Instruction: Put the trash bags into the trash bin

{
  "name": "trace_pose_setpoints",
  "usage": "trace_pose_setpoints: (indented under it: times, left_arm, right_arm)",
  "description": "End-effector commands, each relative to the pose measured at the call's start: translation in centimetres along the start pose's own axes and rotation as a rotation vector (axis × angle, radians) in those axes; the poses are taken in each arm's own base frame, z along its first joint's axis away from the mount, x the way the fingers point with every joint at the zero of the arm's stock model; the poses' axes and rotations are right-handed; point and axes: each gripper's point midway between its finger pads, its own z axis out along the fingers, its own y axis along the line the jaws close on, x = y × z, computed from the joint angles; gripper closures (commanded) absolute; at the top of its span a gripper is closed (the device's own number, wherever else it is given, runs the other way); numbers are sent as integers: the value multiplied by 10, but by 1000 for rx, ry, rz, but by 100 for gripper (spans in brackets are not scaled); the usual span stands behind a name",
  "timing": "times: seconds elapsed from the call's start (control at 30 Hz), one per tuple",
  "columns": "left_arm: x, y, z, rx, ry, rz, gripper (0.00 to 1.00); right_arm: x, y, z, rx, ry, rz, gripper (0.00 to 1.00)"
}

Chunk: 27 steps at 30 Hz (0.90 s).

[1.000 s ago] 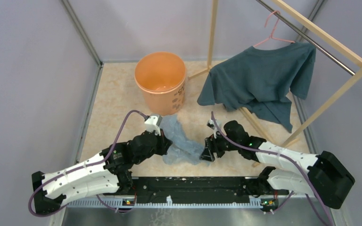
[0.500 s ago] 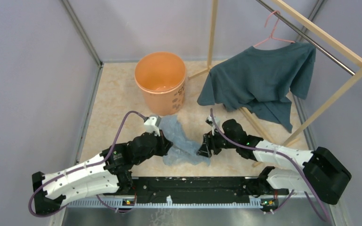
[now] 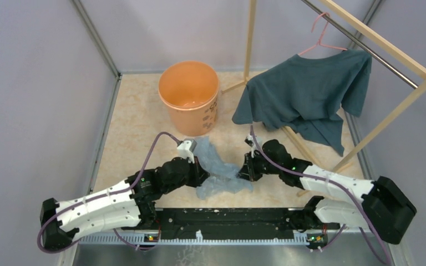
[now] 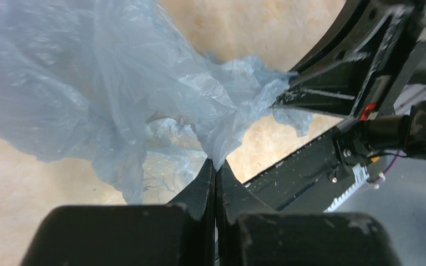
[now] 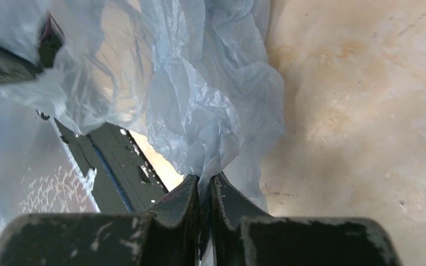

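The pale blue, wrinkly trash bag hangs crumpled between my two arms, near the table's front. My left gripper is shut on its left side; in the left wrist view the film bunches up out of the closed tips. My right gripper is shut on the bag's right edge, and the right wrist view shows a fold of film pinched at the tips. The orange trash bin stands upright behind the bag, open and apart from it.
A dark teal T-shirt hangs on a pink hanger from a wooden rack at the back right. The rack's legs reach down beside my right arm. Grey walls close in both sides. A black rail runs along the front.
My right gripper stayed at the bag's right edge and shut on it. The left arm shifted a little right and forward, still holding the bag, which has bunched up.
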Motion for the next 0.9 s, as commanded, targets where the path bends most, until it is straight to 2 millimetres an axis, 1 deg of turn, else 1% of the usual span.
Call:
trace_pose_setpoints:
  times: [0.0,0.03,0.07,0.1,0.13,0.17,0.2,0.23,0.27,0.3,0.37,0.4,0.43,0.47,0.5,0.53,0.57,0.6,0.63,0.67,0.7,0.73,0.77,0.8,0.83,0.87]
  left_arm:
    - [5,-38,13,168,34,-7,100]
    - [6,-43,17,186,43,-10,100]
    - [6,-49,21,200,49,-9,100]
    - [2,-57,24,219,43,-2,100]
    - [-5,-67,28,236,35,17,100]
    - [-16,-79,31,252,19,49,100]
    - [-31,-94,32,267,-2,93,100]
    - [-52,-113,31,280,-27,155,100]
    - [-72,-132,32,282,-40,216,100]
    - [-96,-154,25,304,-69,281,100]
    - [-145,-201,-4,380,-133,376,100]
    - [-166,-223,-26,437,-162,399,100]
    - [-180,-244,-51,519,-195,425,100]
    - [-190,-257,-72,578,-238,432,100]
    - [-189,-260,-81,598,-269,435,100]
    - [-181,-253,-78,591,-268,421,100]
    - [-172,-236,-67,535,-269,373,100]
    - [-151,-207,-44,441,-228,317,100]
    - [-123,-175,-22,347,-168,252,100]
    - [-84,-141,-1,265,-74,191,100]
    - [-45,-113,13,216,26,139,100]
    - [-9,-93,19,196,118,71,100]
    - [21,-76,22,195,187,15,100]
    - [38,-67,19,210,223,-30,100]
    - [41,-66,14,239,221,-52,100]
    - [33,-72,7,276,194,-50,100]
  right_arm:
    - [-8,-19,-21,153,-61,34,93]
    - [-10,-30,-28,223,-75,56,92]
    - [-13,-38,-37,290,-88,79,88]
    - [-18,-48,-46,353,-108,104,86]
    - [-24,-54,-56,397,-127,121,86]
    - [-32,-56,-67,422,-139,124,86]
    - [-45,-53,-76,427,-166,111,89]
    - [-62,-47,-88,427,-199,83,96]
    - [-83,-33,-101,409,-234,39,100]
    - [-105,-15,-117,387,-265,-9,100]
    - [-156,36,-163,315,-358,-87,100]
    - [-176,65,-188,260,-412,-127,100]
    - [-193,93,-213,191,-476,-170,100]
    - [-203,115,-233,132,-538,-204,99]
    - [-208,130,-248,84,-602,-229,94]
    - [-207,134,-252,56,-640,-233,90]
    - [-201,131,-249,37,-671,-219,87]
    - [-188,115,-232,48,-656,-167,83]
    - [-169,95,-210,63,-610,-86,83]
    - [-140,69,-180,93,-522,6,87]
    - [-105,48,-150,102,-416,97,90]
    - [-72,34,-125,85,-320,175,93]
    - [-42,24,-106,64,-239,221,95]
    - [-24,17,-96,55,-201,262,96]
    - [-16,12,-93,57,-198,282,98]
    - [-23,14,-97,58,-229,267,99]
